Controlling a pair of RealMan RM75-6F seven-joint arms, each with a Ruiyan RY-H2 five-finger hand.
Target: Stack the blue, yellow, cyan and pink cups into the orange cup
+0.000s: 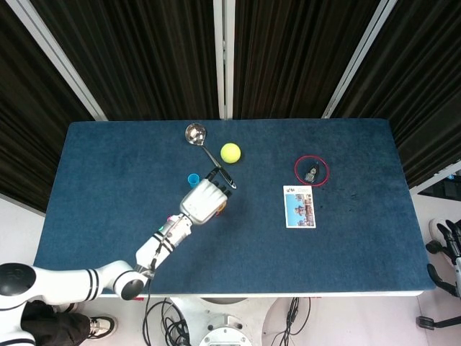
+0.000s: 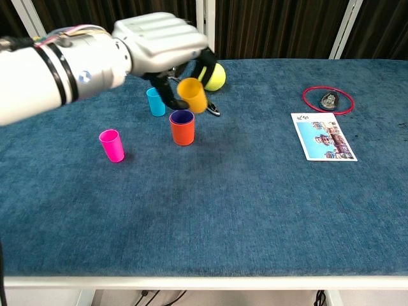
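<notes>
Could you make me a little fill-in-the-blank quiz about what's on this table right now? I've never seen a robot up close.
1. The left hand holds the ____ cup in the air, tilted.
2. The orange cup stands on the table with a ____ cup nested inside it.
3. The cup standing alone nearest the table's front edge is ____.
4. The red ring lies beyond the ____ card.

Missing words: yellow; blue; pink; picture
</notes>
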